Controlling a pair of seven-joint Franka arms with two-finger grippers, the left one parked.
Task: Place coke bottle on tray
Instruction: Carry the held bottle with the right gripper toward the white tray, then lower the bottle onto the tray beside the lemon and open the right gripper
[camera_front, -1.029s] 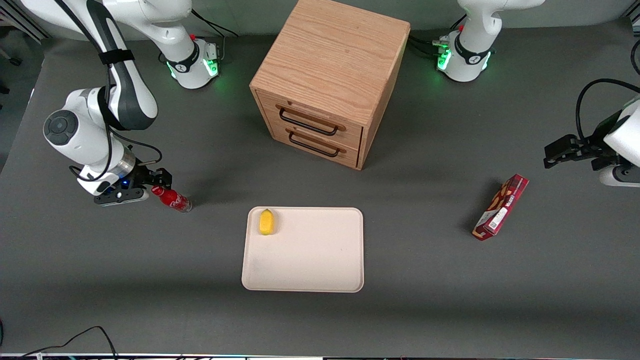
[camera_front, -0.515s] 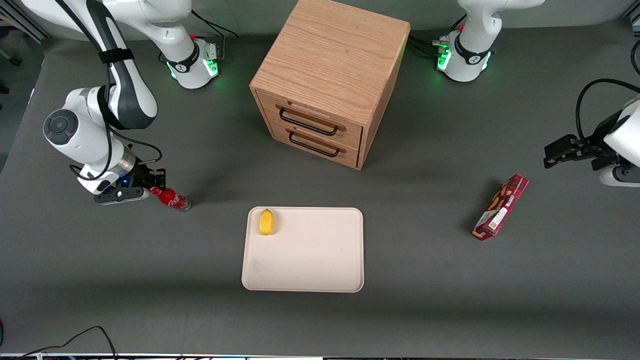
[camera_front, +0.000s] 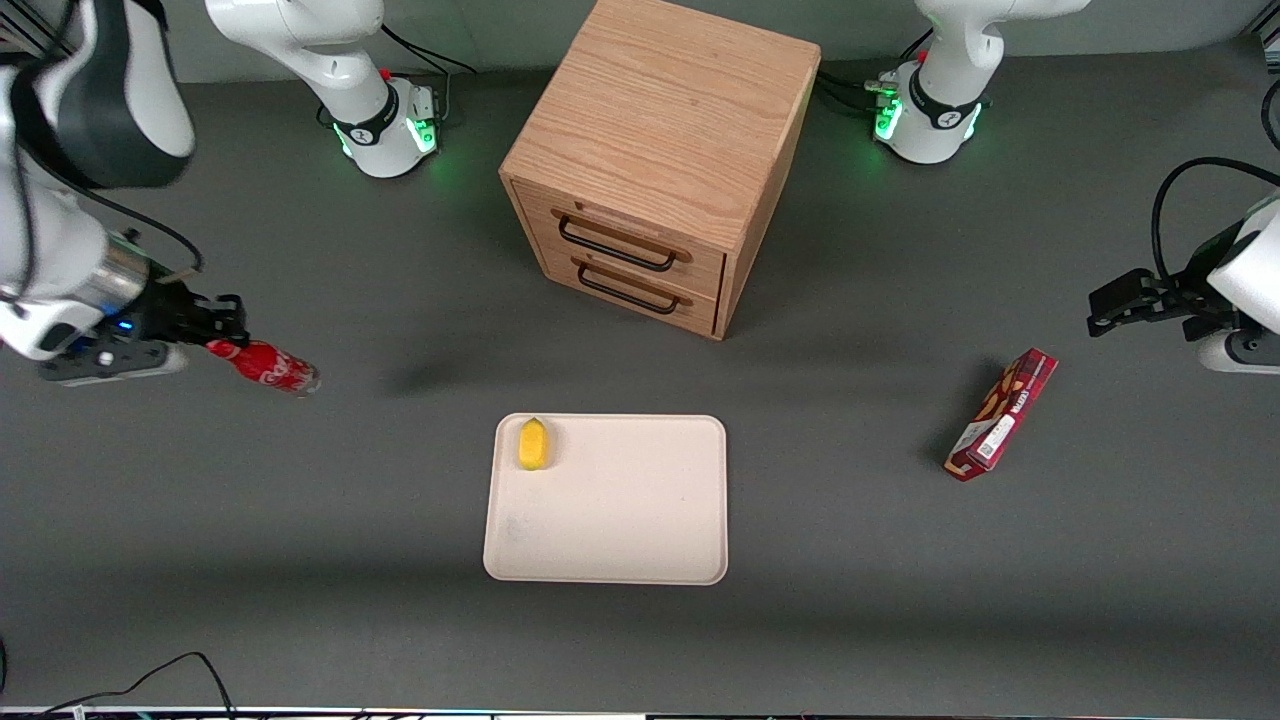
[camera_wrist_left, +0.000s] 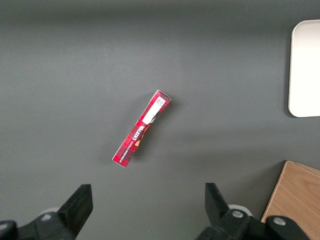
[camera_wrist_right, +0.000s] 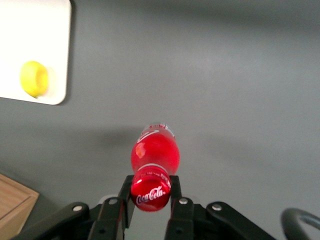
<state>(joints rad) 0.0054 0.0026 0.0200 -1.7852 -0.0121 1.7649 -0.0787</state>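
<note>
My right gripper (camera_front: 222, 335) is shut on the cap end of the coke bottle (camera_front: 265, 366), a small red bottle with white script logo. It holds the bottle lifted above the table, tilted, at the working arm's end. In the right wrist view the two fingers (camera_wrist_right: 176, 192) clamp the bottle (camera_wrist_right: 155, 152) at its cap, and the body hangs down over grey table. The cream-beige tray (camera_front: 620, 520) lies flat near the table's middle, nearer the front camera than the cabinet. A corner of the tray shows in the right wrist view (camera_wrist_right: 50, 50).
A yellow lemon-like object (camera_front: 533, 444) lies in the tray's corner and shows in the right wrist view (camera_wrist_right: 34, 78). A wooden two-drawer cabinet (camera_front: 660, 160) stands farther from the camera than the tray. A red snack box (camera_front: 1002, 414) lies toward the parked arm's end.
My gripper has closed on the bottle's cap end and lifted it off the table, moving almost straight up.
</note>
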